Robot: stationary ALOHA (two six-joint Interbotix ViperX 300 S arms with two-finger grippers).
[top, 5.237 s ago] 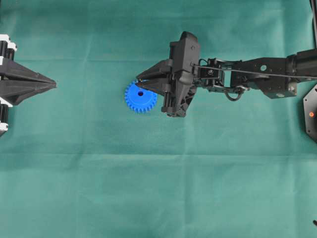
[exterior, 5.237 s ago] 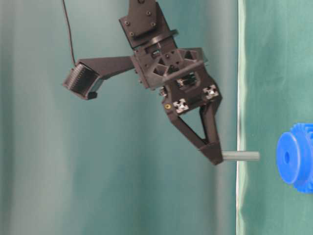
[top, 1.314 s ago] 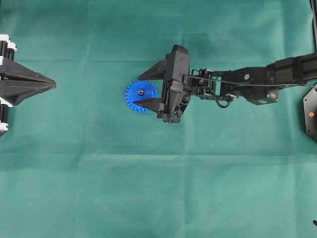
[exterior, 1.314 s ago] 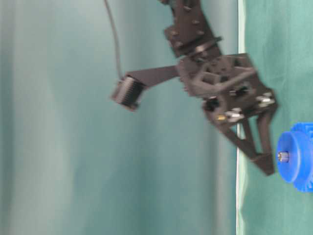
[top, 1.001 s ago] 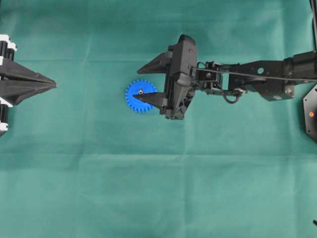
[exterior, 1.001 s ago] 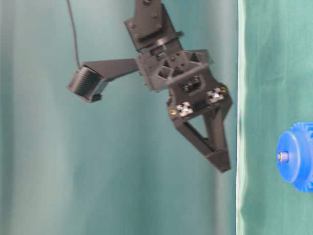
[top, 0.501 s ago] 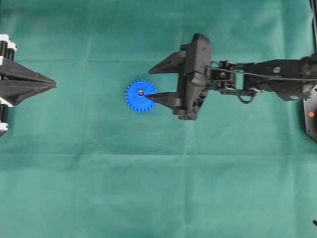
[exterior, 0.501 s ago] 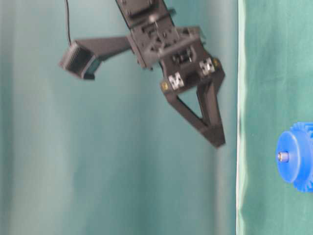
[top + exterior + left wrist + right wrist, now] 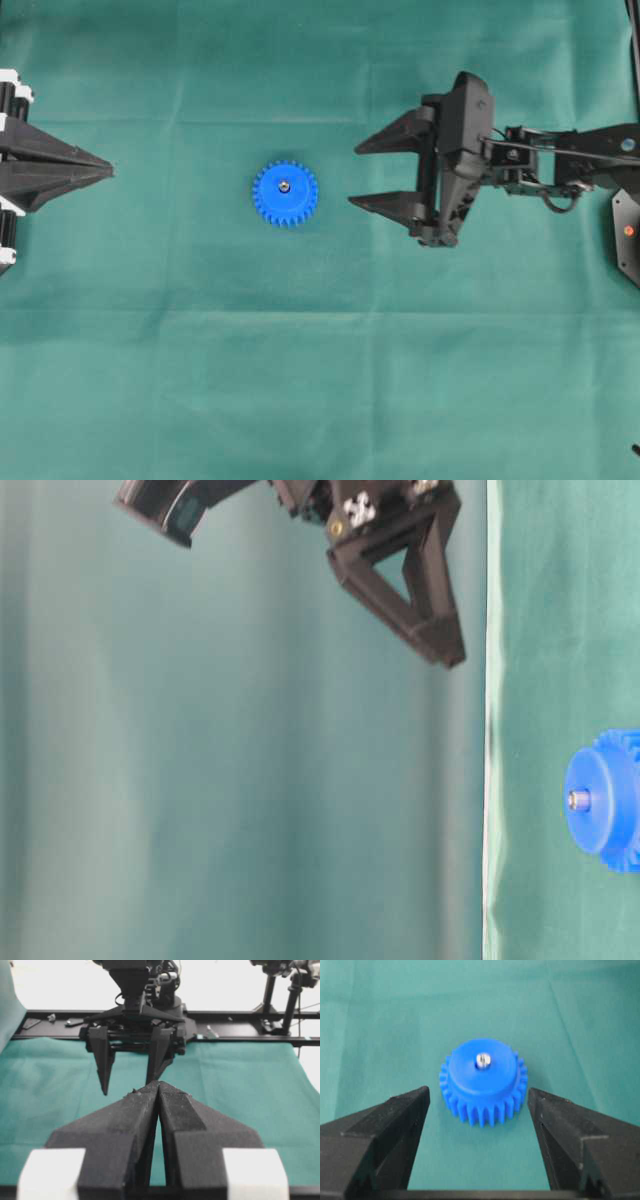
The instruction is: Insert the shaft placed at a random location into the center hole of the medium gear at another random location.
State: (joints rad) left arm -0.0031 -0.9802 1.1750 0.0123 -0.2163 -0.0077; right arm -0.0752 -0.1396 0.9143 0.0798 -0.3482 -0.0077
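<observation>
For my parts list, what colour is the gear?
Bright blue; the medium gear shows best in the right wrist view.

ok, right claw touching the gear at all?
Apart. The overhead view shows bare green cloth between the open right claw and the blue gear; the right wrist view shows its fingers either side, clear of the teeth.

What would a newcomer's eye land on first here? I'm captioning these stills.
The bright blue gear alone mid-cloth, with the silvery shaft seated in its center hole. To its right hangs the right claw, open and empty; at the left edge rests the shut left claw.
</observation>
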